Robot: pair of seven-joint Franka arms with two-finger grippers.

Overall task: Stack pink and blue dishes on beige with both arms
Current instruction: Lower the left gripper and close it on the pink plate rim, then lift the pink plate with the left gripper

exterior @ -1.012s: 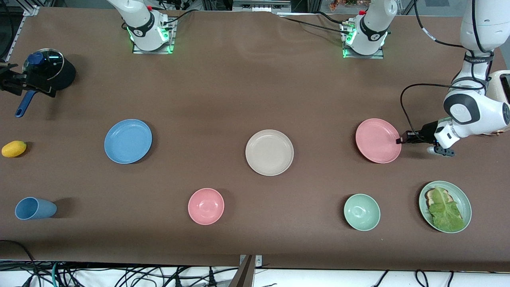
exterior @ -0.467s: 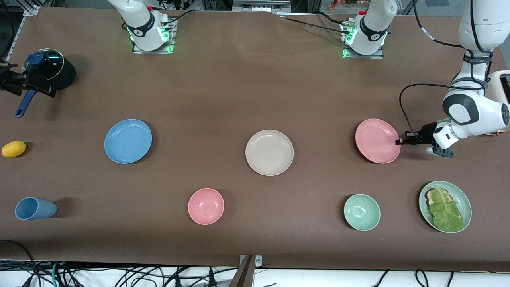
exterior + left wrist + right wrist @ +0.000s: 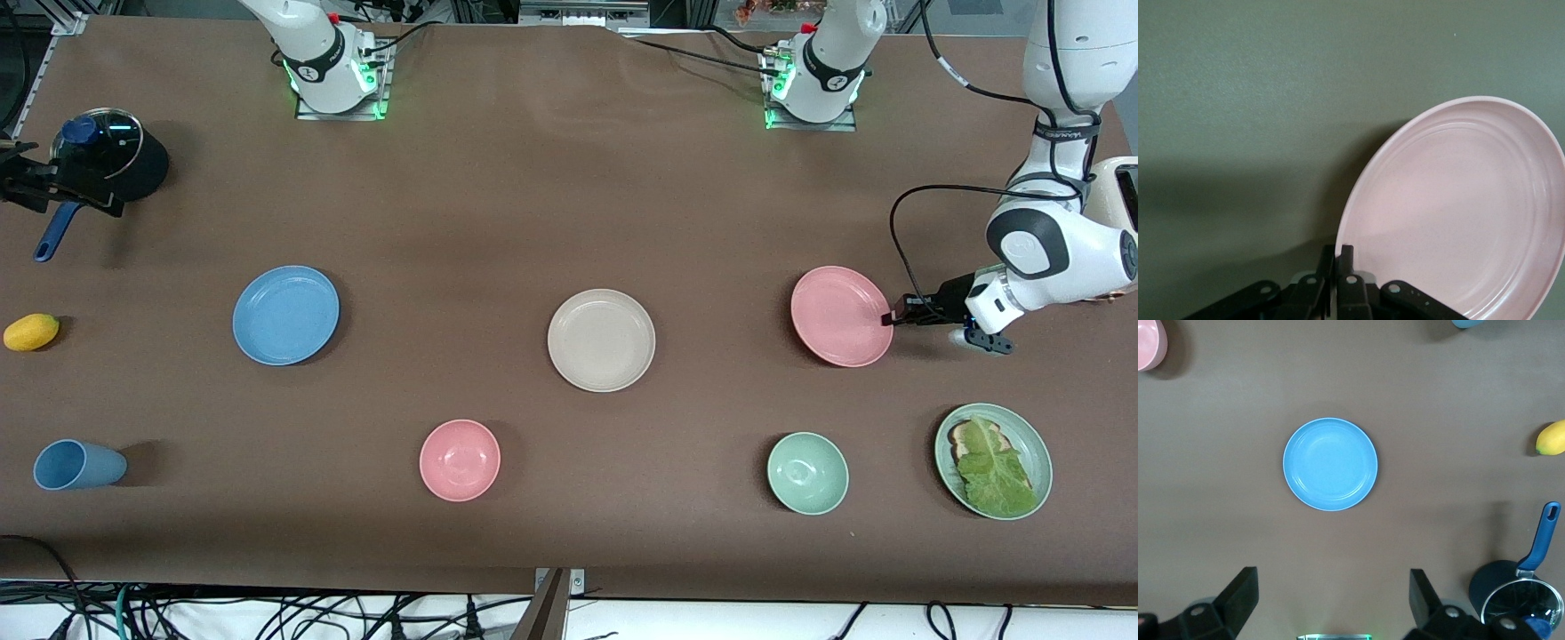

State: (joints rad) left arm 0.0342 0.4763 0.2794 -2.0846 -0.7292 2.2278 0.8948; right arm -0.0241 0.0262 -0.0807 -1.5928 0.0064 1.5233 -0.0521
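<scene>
The pink plate point(image 3: 840, 316) point(image 3: 1465, 213) lies toward the left arm's end of the table, one side slightly raised. My left gripper point(image 3: 890, 318) point(image 3: 1339, 251) is shut on its rim at the edge nearest that end. The beige plate point(image 3: 601, 340) sits at the table's middle. The blue plate point(image 3: 285, 315) point(image 3: 1330, 464) lies flat toward the right arm's end. My right gripper point(image 3: 1331, 575) hangs open high over the table between the blue plate and its own base, with nothing in it; the front view shows it at its left edge.
A pink bowl point(image 3: 460, 460), a green bowl point(image 3: 807, 473) and a green plate with toast and lettuce point(image 3: 993, 460) stand nearer the front camera. A blue cup point(image 3: 78, 464), a yellow fruit point(image 3: 31, 332) and a lidded pot point(image 3: 108, 160) occupy the right arm's end.
The pink plate has shifted slightly toward the beige plate, with my left gripper on its rim. The right arm has not visibly moved.
</scene>
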